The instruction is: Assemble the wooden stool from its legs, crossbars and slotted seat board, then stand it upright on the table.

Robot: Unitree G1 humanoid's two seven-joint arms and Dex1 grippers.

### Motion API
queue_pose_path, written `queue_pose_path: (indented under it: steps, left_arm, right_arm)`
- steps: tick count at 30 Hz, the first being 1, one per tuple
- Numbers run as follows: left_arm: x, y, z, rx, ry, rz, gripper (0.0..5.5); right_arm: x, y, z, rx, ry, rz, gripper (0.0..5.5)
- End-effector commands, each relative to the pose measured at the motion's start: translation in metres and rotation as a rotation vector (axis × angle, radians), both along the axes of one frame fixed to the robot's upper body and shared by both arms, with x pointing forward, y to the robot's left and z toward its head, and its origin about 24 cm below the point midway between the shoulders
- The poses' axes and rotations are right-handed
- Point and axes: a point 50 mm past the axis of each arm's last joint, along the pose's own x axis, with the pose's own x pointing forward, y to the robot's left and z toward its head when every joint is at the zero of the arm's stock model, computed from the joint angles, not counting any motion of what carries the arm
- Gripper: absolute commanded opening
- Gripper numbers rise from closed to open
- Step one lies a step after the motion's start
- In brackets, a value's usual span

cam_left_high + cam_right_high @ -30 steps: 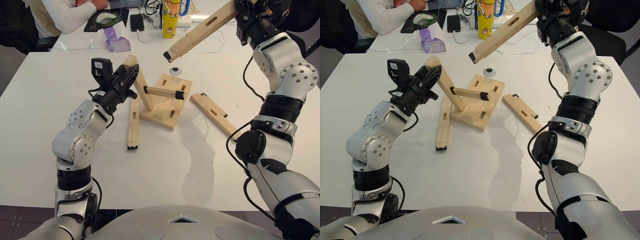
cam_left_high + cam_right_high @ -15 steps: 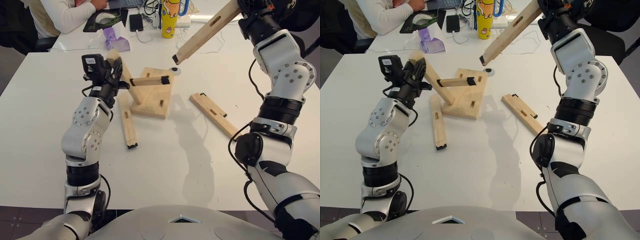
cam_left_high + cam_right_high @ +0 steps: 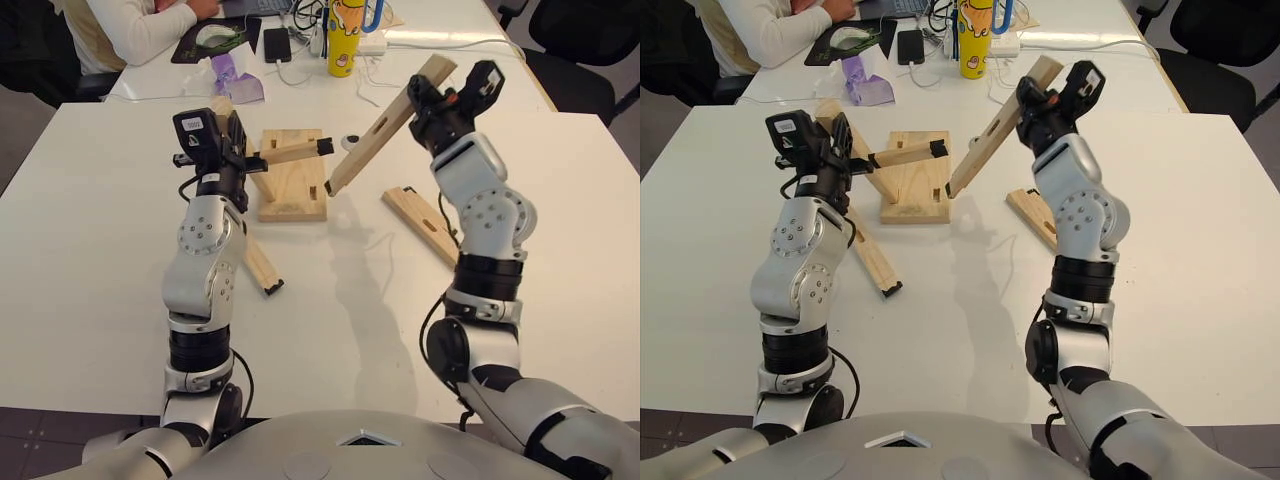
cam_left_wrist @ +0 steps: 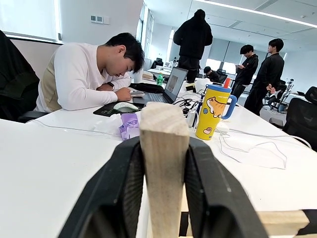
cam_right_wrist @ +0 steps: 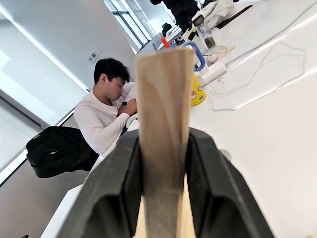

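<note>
— On the white table (image 3: 90, 250), seen from the head, what lies where?
— The seat board (image 3: 295, 190) lies flat toward the far side. The left gripper (image 3: 228, 140) is clamped on the first leg (image 3: 220, 106), which tilts down to the board's left edge; a crossbar (image 3: 290, 152) with a black end juts from it over the board. The right gripper (image 3: 432, 95) grips the second leg (image 3: 380, 130) near its top. It slants down to the board's right edge; whether it touches, I cannot tell. A loose leg (image 3: 260, 268) lies partly behind the left arm, and a slotted piece (image 3: 420, 222) lies flat near the right arm.
— Any writing?
— A white label (image 3: 194, 123) on the left wrist, its print too small to read.
— And the left wrist view?
— The first leg's end stands pinched between black fingers (image 4: 116, 193). Behind is a yellow cup (image 4: 212, 111) with a cartoon animal.
— The right wrist view?
— The second leg sits tight between that gripper's fingers (image 5: 116, 183), the cup partly behind it.
</note>
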Motion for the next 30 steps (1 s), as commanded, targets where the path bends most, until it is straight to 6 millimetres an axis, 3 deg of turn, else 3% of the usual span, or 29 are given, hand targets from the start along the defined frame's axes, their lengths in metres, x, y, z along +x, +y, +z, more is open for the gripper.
queue_pose_path:
  steps: [1,12,30]
  left_arm:
    - [0.003,-0.008,-0.009,-0.067,0.086,-0.040,1.05]
    - [0.006,-0.012,-0.016,-0.158,0.168,-0.059,1.05]
    - [0.007,-0.012,-0.009,-0.131,0.176,-0.042,1.05]
  right_arm:
    - [-0.002,0.001,0.002,0.024,-0.041,-0.049,1.04]
    - [-0.007,0.016,-0.025,0.006,-0.080,-0.086,1.04]
    - [-0.007,0.013,-0.035,-0.200,-0.124,-0.166,1.04]
